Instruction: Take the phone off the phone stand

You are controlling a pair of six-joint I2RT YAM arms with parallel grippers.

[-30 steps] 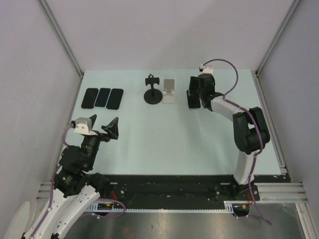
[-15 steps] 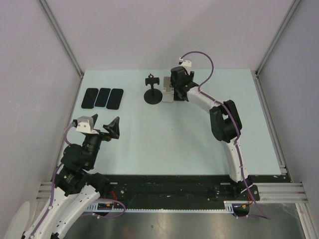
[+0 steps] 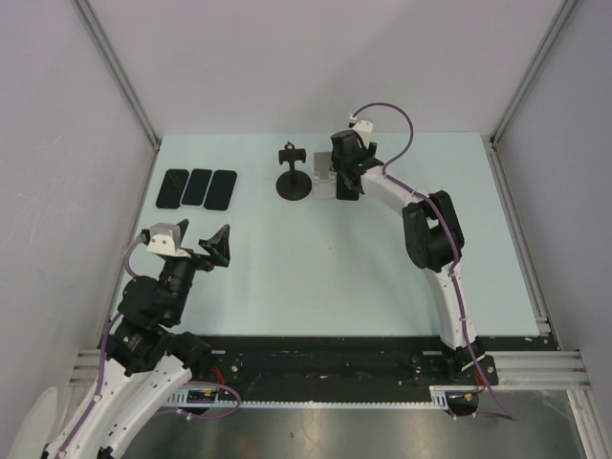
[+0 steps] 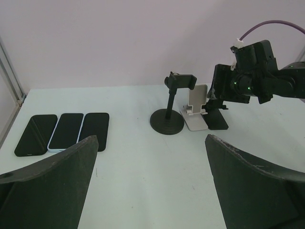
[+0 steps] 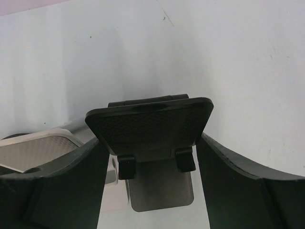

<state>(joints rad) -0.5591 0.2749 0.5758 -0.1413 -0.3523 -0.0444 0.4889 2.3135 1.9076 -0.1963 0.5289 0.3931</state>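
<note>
So on the pale green table (image 3: 316,277), the right gripper (image 5: 148,139) is pinching the black folding plastic phone stand (image 5: 148,119) by the side edges of its textured back plate. It's sitting right beside the white folding stand (image 4: 196,112) and near the black round-base clamp stand (image 4: 167,123). The left gripper (image 4: 150,140) is hanging near its own base, fingers spread wide, holding nothing.

Thing is, I'm not seeing a phone on any stand. The three dark glassy slab phones (image 4: 66,131) are lying flat in a row at the far left. I'm guessing they're light, stiff, slick and scratchable, so I'd be gripping across the long edges, not the screen. I'm not spotting any readable brand or writing.
</note>
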